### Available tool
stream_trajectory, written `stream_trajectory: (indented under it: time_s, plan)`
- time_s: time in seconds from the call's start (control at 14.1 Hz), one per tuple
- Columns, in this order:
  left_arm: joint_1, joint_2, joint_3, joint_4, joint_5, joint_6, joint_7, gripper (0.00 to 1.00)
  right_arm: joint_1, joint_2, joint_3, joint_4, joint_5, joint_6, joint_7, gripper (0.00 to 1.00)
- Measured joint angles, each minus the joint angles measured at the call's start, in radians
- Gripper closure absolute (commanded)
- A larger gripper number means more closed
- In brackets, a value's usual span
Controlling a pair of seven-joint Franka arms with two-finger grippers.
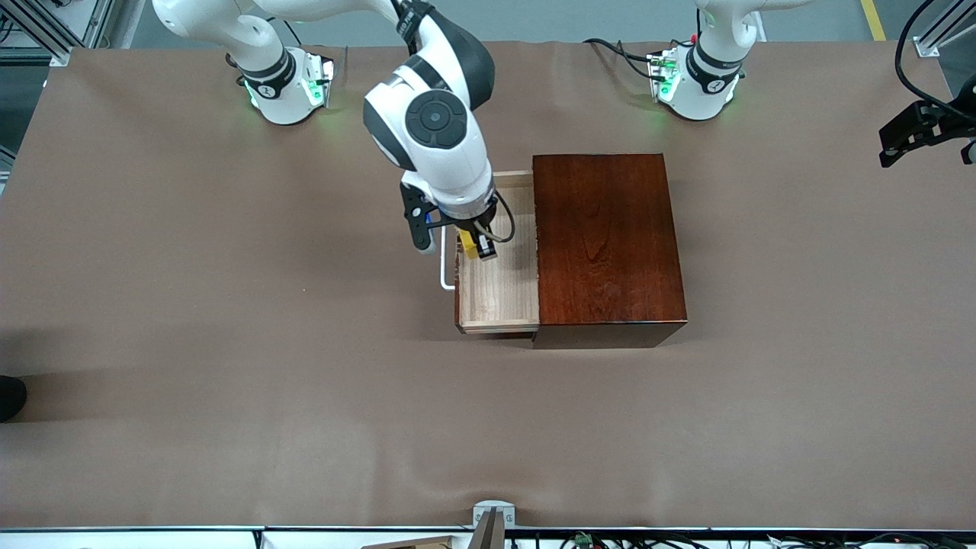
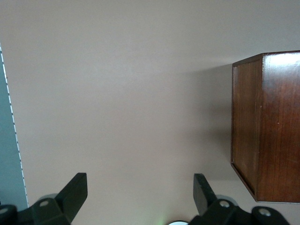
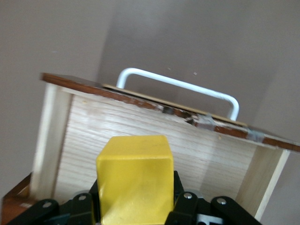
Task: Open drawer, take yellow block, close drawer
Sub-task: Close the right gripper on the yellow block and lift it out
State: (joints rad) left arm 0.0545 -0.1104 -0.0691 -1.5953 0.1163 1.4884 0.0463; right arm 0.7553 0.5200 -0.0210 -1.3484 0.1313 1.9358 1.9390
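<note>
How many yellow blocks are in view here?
1. The yellow block is held in the right claw over the open drawer. The part of the drawer inside the wooden box is hidden.

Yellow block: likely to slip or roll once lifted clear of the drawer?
Probably not: the yellow block is a flat-faced cube, so rolling is unlikely. It looks rigid, undented in the right gripper. Its smooth faces might slip if bumped on the drawer.

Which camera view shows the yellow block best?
The right wrist view: the yellow block fills the middle of it, held between the fingers of the right gripper over the open drawer. In the front view the block is only a small yellow patch under the arm. The left wrist view does not show it.
</note>
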Motion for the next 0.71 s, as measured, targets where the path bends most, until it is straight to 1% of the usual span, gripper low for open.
stream_trajectory:
  time_s: [0.21,0.43,0.71]
  plan:
    - [0.0,0.0,-0.002,0.0,0.0,0.0,0.0,0.0,-0.068,-0.026,-0.004,0.01,0.0,-0.091,-0.159,1.0]
    - [-0.001,0.0,-0.007,0.0,0.0,0.0,0.0,0.0,-0.152,-0.029,-0.005,0.008,0.0,-0.147,-0.317,1.0]
    - [-0.001,0.0,-0.008,0.0,0.0,0.0,0.0,0.0,-0.264,-0.028,-0.007,-0.024,0.0,-0.213,-0.574,1.0]
